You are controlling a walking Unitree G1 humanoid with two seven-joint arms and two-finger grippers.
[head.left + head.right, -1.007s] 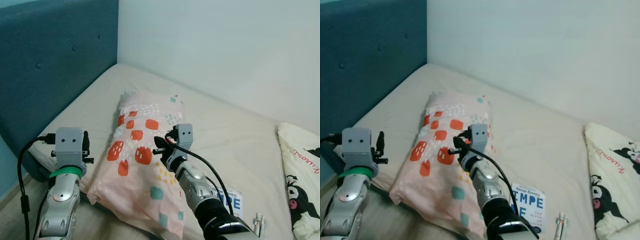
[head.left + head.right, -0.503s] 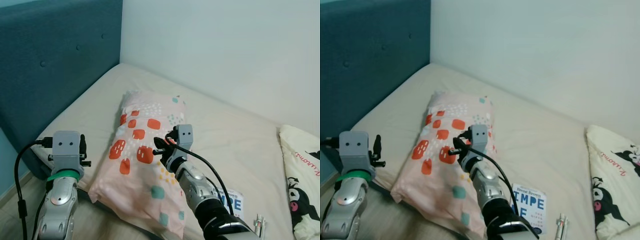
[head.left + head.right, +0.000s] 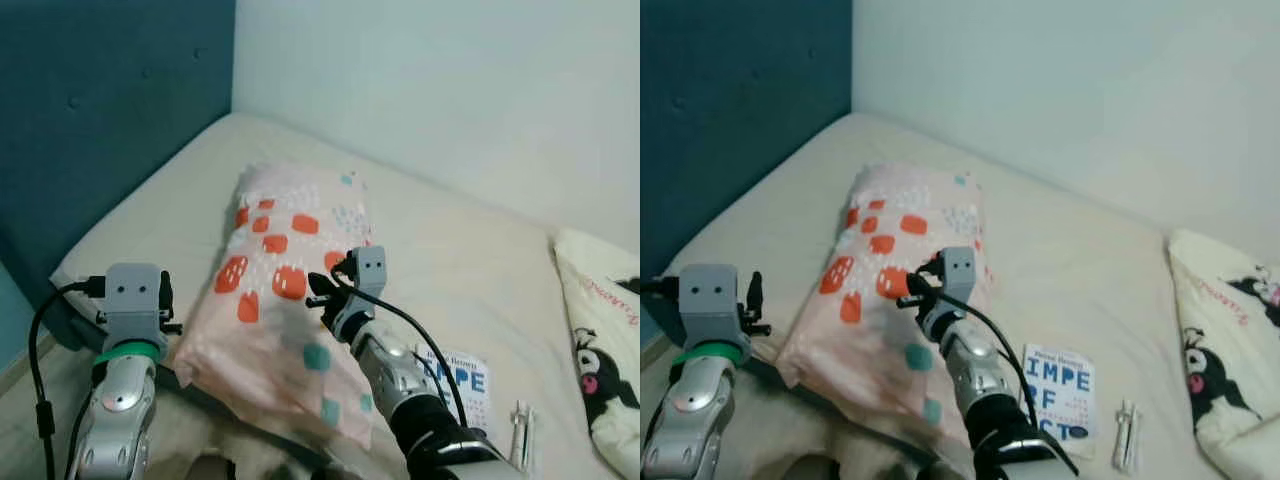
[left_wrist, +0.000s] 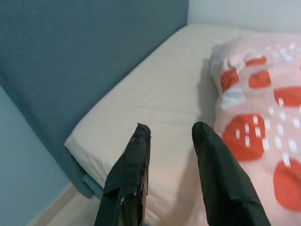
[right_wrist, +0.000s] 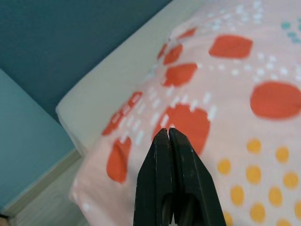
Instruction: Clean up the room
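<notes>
1. over the last second the whole picture shifts slightly and blurs, so the head camera is moving; the pink pillow (image 3: 290, 290) lies in the same place on the mattress (image 3: 450, 270), lengthwise, with one end toward the white wall.
2. the right gripper (image 3: 322, 297) stays over the middle of the pillow, its 2 black fingers (image 5: 171, 183) pressed together with no cloth between them that can be made out. it holds nothing, so i judge the pillow is set down or being pushed, not lifted.
3. the left gripper (image 4: 171, 155) has dropped a little lower at the mattress corner beside the pillow's near end, fingers apart and empty.
4. for the tidy-up this suggests the pillow step is near done; the blue-lettered book (image 3: 1058, 395) and a small white-and-silver object (image 3: 1126, 435) beside it lie loose on the sheet, and a cream character-print cushion (image 3: 605, 350) sits at the far right.
5. the pillow is soft and plump, cotton-like, printed with red-orange patches, teal squares and yellow dots. the headboard is tufted fabric. the mattress cover is plain beige and smooth. the book is flat and rectangular.
</notes>
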